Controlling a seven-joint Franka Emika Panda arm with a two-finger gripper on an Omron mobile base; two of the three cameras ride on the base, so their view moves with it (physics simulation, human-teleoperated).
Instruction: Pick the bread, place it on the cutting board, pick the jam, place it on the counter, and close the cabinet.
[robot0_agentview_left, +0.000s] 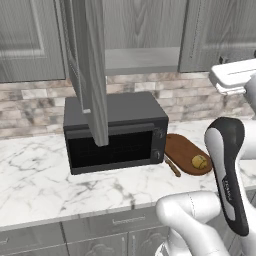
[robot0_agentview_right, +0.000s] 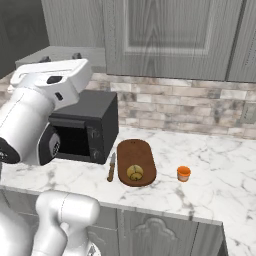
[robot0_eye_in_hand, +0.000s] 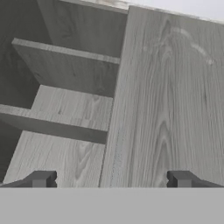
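The arm (robot0_agentview_left: 227, 165) is glossy white with rounded, tube-like links and black joint covers; one cover carries faint pale lettering, seemingly a maker's name. Two small dark square fingertips (robot0_eye_in_hand: 41, 178).

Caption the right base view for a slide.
Bread on cutting board, jam on counter.

Even, soft rendered light — sharp throughout, no glare; the black boxy microwave (robot0_agentview_left: 116, 131) throws faint shadow on the white veined marble counter (robot0_agentview_left: 35, 175).
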